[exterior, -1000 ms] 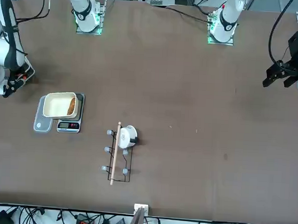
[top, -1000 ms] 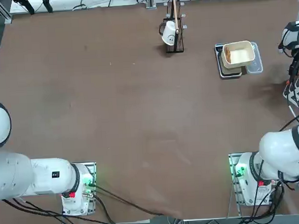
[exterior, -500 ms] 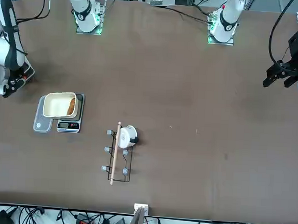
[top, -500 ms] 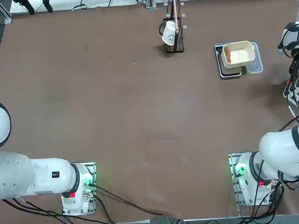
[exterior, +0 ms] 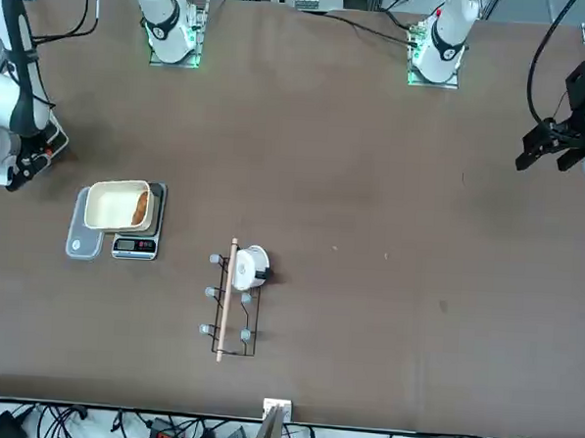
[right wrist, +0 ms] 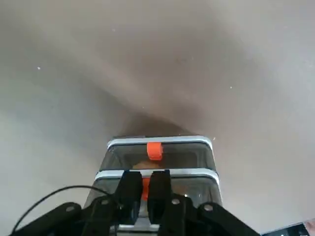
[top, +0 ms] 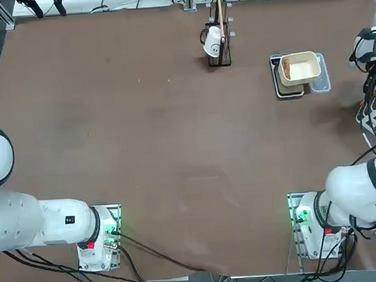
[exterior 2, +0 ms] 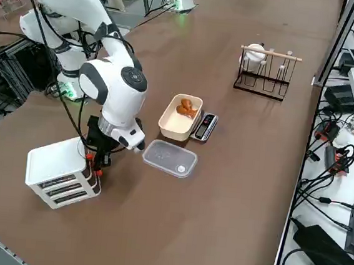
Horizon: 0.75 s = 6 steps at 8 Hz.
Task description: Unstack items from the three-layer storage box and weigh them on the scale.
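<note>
White plastic drawers, three of them stacked, make up the three-layer storage box (exterior 2: 60, 172) at the robot's right-hand table edge, and the right gripper (right wrist: 141, 191) is down at its front. Its black fingers (right wrist: 129, 189) are nearly together, pinched on an orange drawer tab (right wrist: 144, 188); a second orange tab (right wrist: 154, 150) sits free on the drawer just beyond the fingertips, with something tan showing through that drawer's clear front. Out past the jaws, well apart from them across bare brown table (exterior 2: 234, 194), lies a clear plastic tray (exterior 2: 169, 158), and beyond that a cream tub (exterior 2: 181, 117) holding orange-brown items (exterior 2: 186, 108), resting on the scale (exterior 2: 204, 126), whose dark display end sticks out beside it. Farther still stands a black wire rack (exterior 2: 264, 71) with a white cup (exterior 2: 255, 53) on it.
</note>
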Each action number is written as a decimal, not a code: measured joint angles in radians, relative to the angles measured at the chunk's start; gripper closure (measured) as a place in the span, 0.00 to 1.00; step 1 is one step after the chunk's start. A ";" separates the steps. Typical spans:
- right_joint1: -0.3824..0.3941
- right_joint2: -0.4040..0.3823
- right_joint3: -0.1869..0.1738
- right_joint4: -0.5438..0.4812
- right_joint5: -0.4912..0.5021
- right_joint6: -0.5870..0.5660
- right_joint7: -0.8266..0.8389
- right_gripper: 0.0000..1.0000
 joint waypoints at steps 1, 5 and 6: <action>0.000 0.000 0.019 0.002 0.008 0.000 0.000 0.88; 0.005 0.011 0.098 0.041 0.095 -0.002 0.002 0.89; 0.008 0.017 0.104 0.055 0.126 -0.002 0.002 0.89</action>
